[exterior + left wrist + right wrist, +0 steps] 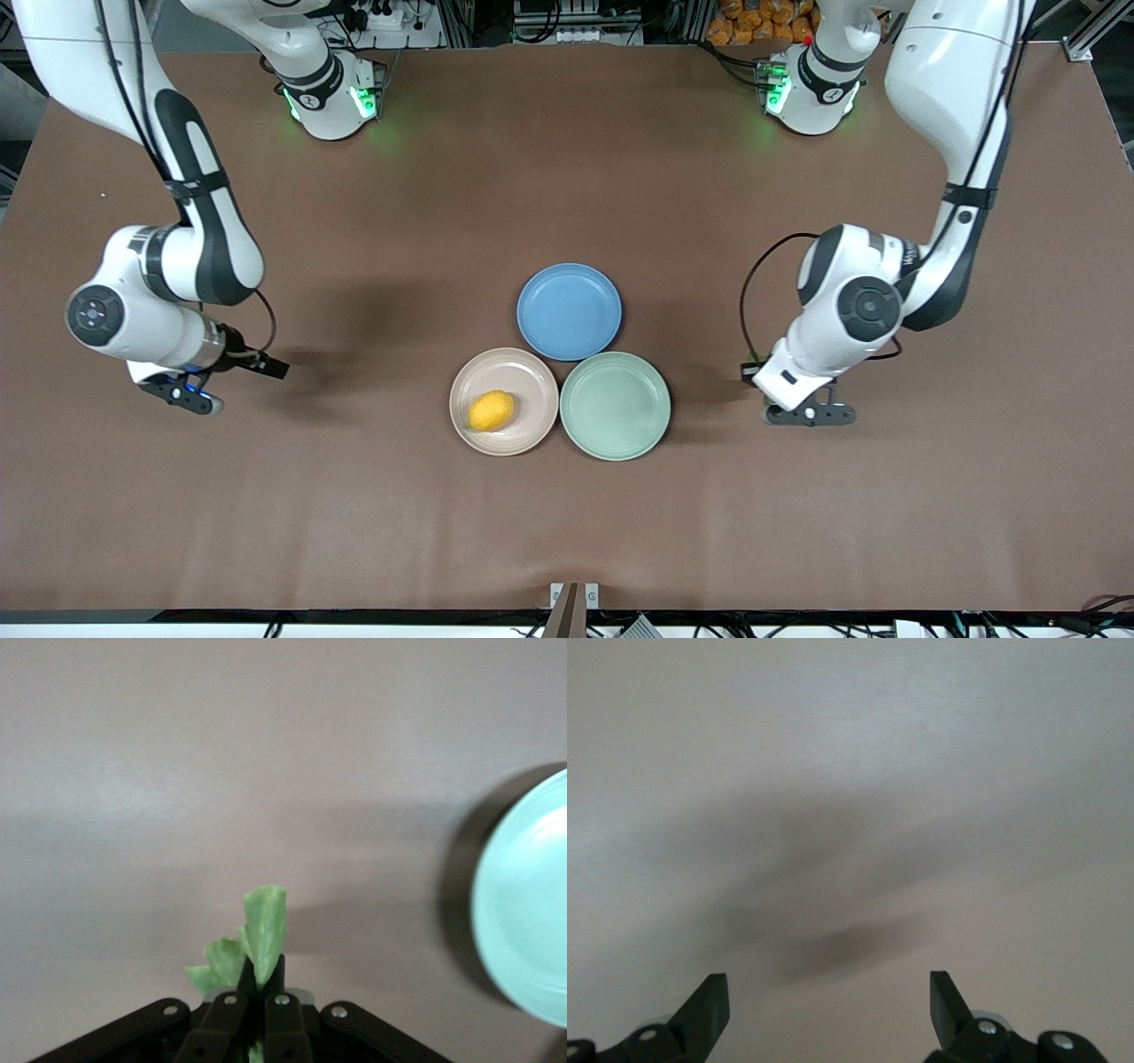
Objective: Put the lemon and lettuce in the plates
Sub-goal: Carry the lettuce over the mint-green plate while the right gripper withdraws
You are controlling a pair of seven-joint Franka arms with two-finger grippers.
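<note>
Item: lemon [491, 411], resting in beige plate [504, 400], delivered. Lettuce [262, 932] pinched in left gripper [263, 979] beside mint plate [615, 405], probably for transfer. Right gripper [828, 1003] spread, idle over bare table [354, 514].

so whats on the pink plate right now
Only the lemon sits on the pink plate, toward the right arm's end of it. The patch of plate under the lemon is covered. The green plate beside it holds nothing.
</note>
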